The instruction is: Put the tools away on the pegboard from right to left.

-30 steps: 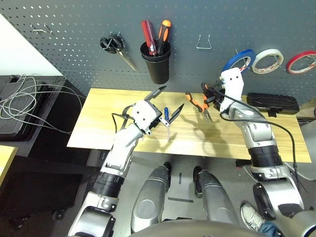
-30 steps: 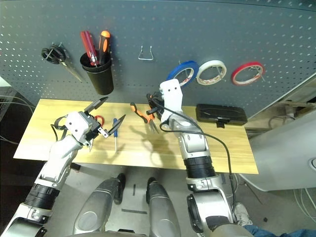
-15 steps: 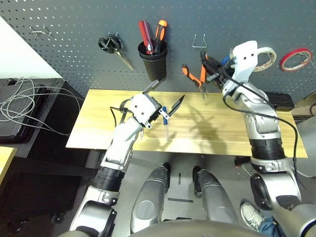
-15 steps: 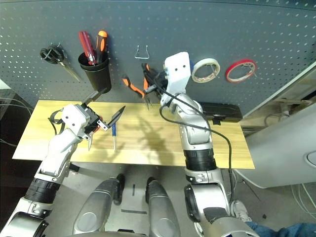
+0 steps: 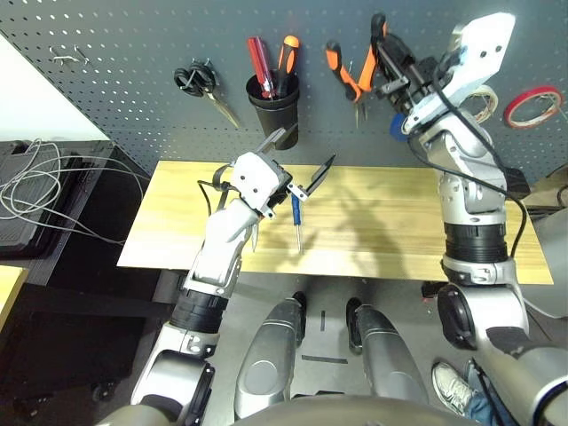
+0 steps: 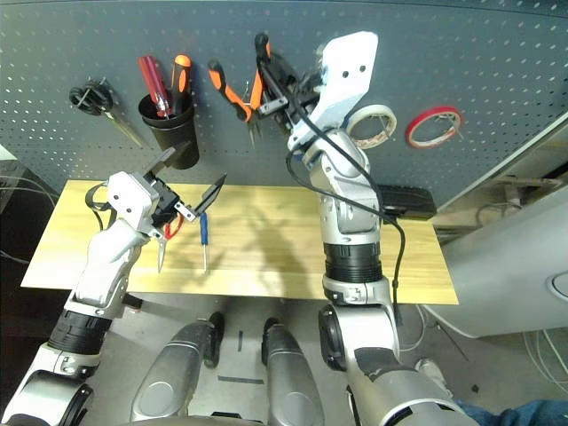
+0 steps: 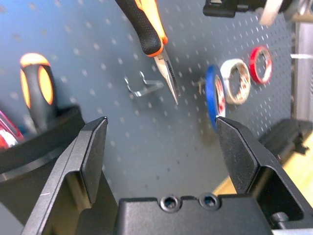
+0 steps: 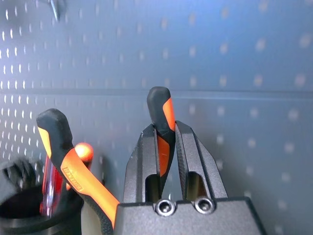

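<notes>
The right hand pinches one handle of the orange-and-black needle-nose pliers, nose hanging down against the dark perforated pegboard, likely for hooking; the left hand hovers, spread, empty.

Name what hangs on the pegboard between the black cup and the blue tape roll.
The orange-and-black pliers, held up by the right gripper, hang between black cup and blue tape roll; a bare metal hook too.

The silver right arm reaches steeply up toward eleven o'clock, its black two-fingered right gripper clamped on one handle of the orange-and-black-handled needle-nose pliers. The silver left arm angles toward one o'clock, its left gripper spread wide, holding nothing.
</notes>
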